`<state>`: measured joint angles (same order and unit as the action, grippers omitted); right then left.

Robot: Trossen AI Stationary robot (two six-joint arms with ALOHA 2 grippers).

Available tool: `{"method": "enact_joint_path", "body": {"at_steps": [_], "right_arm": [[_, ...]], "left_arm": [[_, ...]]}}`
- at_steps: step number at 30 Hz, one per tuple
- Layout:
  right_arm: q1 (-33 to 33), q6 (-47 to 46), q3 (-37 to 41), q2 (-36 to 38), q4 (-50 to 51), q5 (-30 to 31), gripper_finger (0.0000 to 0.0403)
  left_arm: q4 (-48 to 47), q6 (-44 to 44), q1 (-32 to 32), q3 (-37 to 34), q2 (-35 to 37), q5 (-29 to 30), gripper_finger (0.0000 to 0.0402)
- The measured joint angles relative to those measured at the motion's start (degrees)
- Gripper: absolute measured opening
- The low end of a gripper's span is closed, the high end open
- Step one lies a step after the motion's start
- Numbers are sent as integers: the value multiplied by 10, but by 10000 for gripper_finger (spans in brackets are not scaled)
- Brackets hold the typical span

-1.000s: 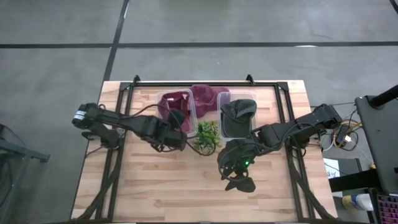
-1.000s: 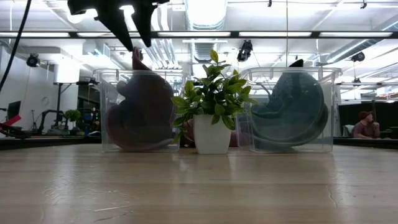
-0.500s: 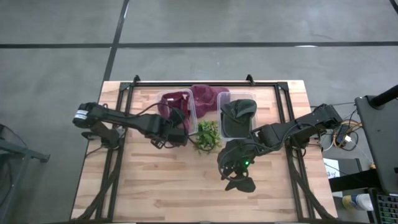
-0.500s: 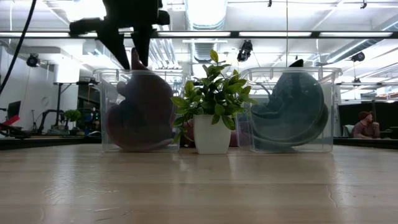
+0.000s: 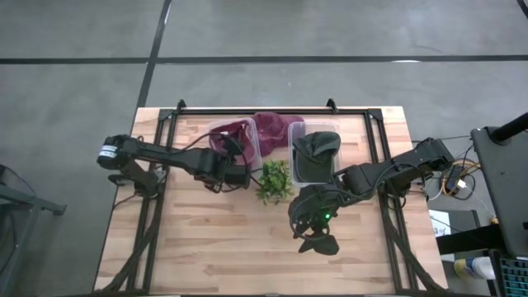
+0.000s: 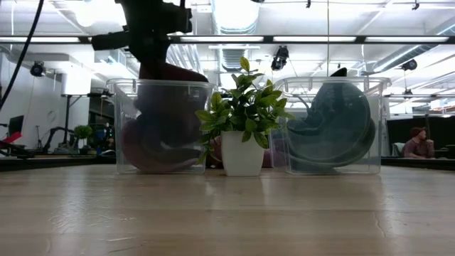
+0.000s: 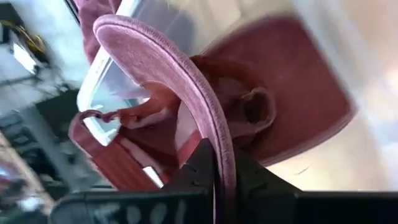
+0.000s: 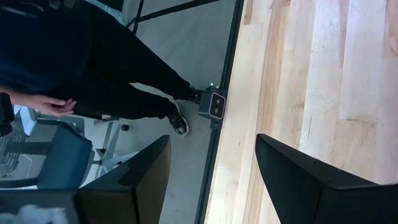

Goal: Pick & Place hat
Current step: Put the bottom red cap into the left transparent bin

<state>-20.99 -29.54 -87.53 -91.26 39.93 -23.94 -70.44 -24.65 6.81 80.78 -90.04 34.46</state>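
The step in hand is the pick. The left gripper [image 5: 239, 176] sits at the near rim of the left bin [image 5: 216, 132], and in the left wrist view its jaws are pressed together on the brim of the maroon hat [image 7: 186, 87], pinching that thin edge between them. In the low view the hat [image 6: 165, 107] is partly drawn up, with a fold at the bin's rim and the rest of it inside the clear walls.

My reading is that the grasp is made and the lift has not begun. It calls for a straight rise until the whole brim clears the rim, since a soft hat could snag on the wall or drag the light bin along. Only then can it travel to wherever it is to be set down; the pictures do not show that spot.

The left bin holds the maroon hat. The right bin [image 5: 297, 126], at about three o'clock from it, holds a dark green hat [image 5: 316, 151]. A small potted plant [image 5: 275, 179] stands on the counter [image 5: 206, 247] just in front of the gap between them. More maroon cloth [image 5: 272, 126] lies behind the bins.

The right gripper [image 5: 316, 233] waits at about five o'clock from the plant, over bare counter, its jaws spread and empty.
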Motion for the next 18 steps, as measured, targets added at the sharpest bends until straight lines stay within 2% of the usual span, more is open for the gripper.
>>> {"method": "enact_joint_path", "body": {"at_steps": [2, 6, 18], "right_arm": [[0, 0, 0, 0, 0, 0, 228], [0, 0, 0, 0, 0, 0, 228], [0, 0, 0, 0, 0, 0, 228]], "left_arm": [[9, 40, -1, 5, 1, -32, 11], [17, 75, -6, 8, 1, -160, 9], [39, 83, -10, -12, 1, -127, 12]]}}
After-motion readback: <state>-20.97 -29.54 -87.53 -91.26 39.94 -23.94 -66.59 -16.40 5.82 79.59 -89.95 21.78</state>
